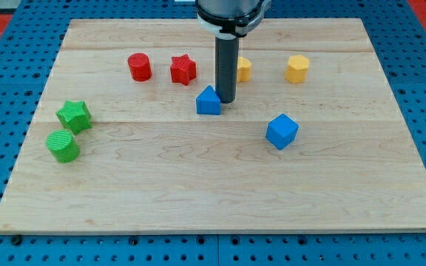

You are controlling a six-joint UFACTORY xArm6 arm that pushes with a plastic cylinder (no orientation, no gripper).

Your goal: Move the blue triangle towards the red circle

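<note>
End effector is a bare rod with no jaws to spread or press together, so it pinches nothing; my tip (225, 101) rests on the counter (198, 192) touching or just beside the right edge of the blue triangle (208, 101); contact itself cannot be confirmed from this angle. Blue triangle sits near the board's middle; red circle (140, 66) lies up and to the view's left of it, well apart.

Risks, as judged from this layout:
- red star (183, 69) stands between triangle and circle, slightly toward the view's top; a straight diagonal push could drive the triangle into it and shove the star instead;
- tip sits at the triangle's right side, not lower right; a push from here sends it leftward, passing below the circle;
- off-centre contact on a slanted face may spin the triangle or let it slip off the tip.

The 2 yellow blocks (297, 69), blue cube (282, 131) and 2 green blocks (73, 116) lie clear of the path.
</note>
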